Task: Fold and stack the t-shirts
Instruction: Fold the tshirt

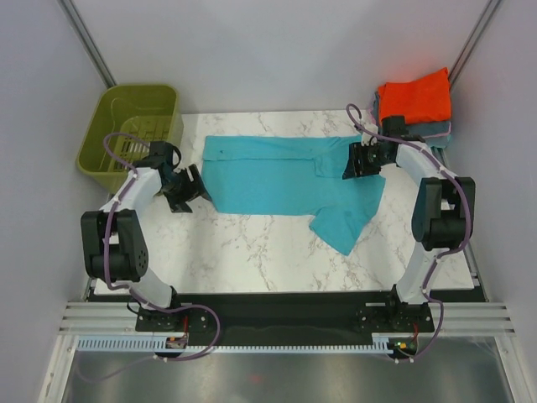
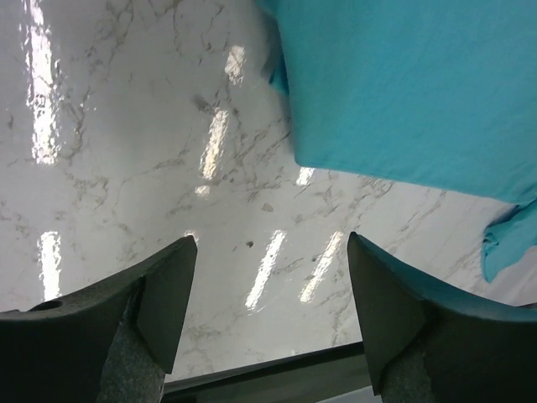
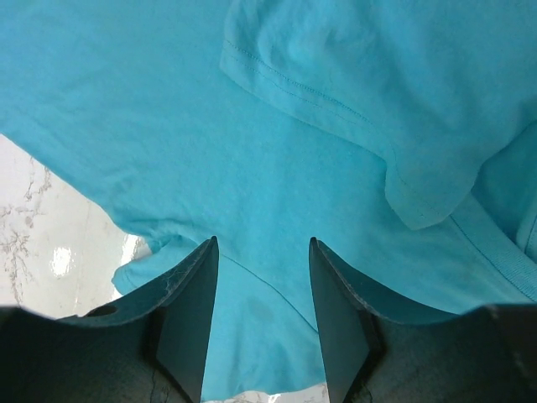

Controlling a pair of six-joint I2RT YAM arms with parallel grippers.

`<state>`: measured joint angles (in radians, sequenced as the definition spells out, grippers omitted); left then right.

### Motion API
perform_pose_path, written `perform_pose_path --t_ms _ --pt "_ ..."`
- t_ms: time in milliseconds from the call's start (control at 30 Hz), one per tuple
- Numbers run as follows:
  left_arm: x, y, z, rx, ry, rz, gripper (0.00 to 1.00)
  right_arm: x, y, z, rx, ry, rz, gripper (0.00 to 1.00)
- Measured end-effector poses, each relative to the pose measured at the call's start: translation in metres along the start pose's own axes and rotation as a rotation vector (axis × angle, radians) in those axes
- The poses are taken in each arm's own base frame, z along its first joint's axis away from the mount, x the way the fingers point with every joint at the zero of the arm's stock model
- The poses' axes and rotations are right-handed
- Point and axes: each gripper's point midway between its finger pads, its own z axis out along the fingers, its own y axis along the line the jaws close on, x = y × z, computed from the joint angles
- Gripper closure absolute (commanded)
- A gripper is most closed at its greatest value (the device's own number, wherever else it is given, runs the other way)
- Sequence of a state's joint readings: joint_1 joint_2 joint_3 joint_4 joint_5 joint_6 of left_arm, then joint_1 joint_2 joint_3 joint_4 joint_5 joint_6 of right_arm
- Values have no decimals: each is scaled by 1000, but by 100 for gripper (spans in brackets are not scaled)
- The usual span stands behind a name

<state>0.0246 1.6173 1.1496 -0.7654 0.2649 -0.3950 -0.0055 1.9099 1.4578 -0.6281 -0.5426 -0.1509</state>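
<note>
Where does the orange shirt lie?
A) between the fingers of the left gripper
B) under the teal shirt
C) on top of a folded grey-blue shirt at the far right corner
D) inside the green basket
C: the orange shirt sits on the grey-blue shirt at the far right corner of the table, apart from the teal shirt.

Olive basket [image 1: 134, 134] on marble table [image 1: 252, 252] (far-left corner).

Bare marble [image 1: 252, 252] near; basket [image 1: 99, 159], stack [image 1: 415, 96] far
</note>
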Motion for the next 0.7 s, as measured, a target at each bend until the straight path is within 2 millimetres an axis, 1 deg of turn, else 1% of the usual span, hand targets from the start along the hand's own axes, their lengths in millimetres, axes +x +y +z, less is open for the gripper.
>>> perform_pose_path --t_ms 67,133,167,200,233,300,367,433,567,600,700 --pt "-10 -4 3 29 -24 -20 26 -1 0 0 -1 -3 -2 44" --pt "-19 -7 6 53 -37 -26 37 0 0 0 -1 -4 -3 45" --pt "-24 -11 8 74 -42 -24 40 1 0 0 -2 -2 -2 45" --pt "-30 -15 10 95 -48 -21 46 3 0 1 -2 1 1 45" --pt "-35 -18 12 109 -54 -18 49 4 0 1 -2 4 2 45" --pt "-46 -23 17 134 -71 -8 51 11 0 3 -4 18 9 45" --pt "-51 -24 20 144 -84 -1 51 17 0 5 -6 32 16 45" --pt "-53 -24 20 145 -88 2 51 22 0 6 -8 41 22 45" --pt "-54 -20 23 125 -94 21 49 23 0 6 -10 42 24 45" --pt "-54 -18 23 118 -96 26 43 23 0 6 -10 43 24 45" --pt "-51 -15 26 77 -98 52 39 22 1 6 -15 42 23 45"
